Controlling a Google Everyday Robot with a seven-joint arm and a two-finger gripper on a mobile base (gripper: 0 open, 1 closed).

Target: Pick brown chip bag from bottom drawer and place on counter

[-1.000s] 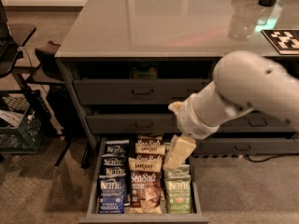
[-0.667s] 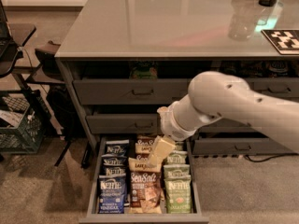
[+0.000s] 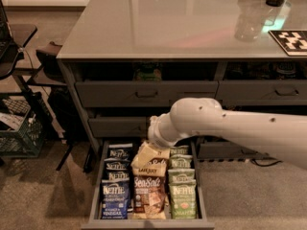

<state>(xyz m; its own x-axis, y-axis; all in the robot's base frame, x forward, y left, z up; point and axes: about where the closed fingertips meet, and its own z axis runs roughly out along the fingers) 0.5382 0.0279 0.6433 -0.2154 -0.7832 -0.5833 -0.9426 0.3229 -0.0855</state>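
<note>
1. Gripper (image 3: 149, 153) hangs low over the far part of the drawer (image 3: 96, 195), at the end of the white arm (image 3: 230, 126) that reaches in from the right. I cannot tell whether the gripper is open or closed.
2. The drawer is pulled out toward the near side, under the counter (image 3: 168, 23). It holds three rows of bags: blue bags (image 3: 115, 190) on the left, brown ones in the middle, green bags (image 3: 182, 190) on the right.
3. The brown bag (image 3: 148, 169) printed "Late July" lies at the far end of the middle row, directly under the gripper and partly hidden by it. I cannot tell if they touch. A second brown bag with "Sea Salt" lies nearer, against the front wall.
4. I judge the bag to be very light and soft, a thin film pillow full of air. The glossy film is probably slippery, and it will fold under pressure instead of resisting.
5. The chips inside are fragile, so a hard squeeze on the belly would break them, and the puffed film may slide out of the grasp.
6. The best hold, in my opinion, is the flat sealed edge at the far end of the bag, or an upper corner, where the film is doubled and does not bulge.
7. The bags lie close together and seem to overlap, so a neighbour could be pinched too. A straight lift upward should free the bag from the low walls.
</note>
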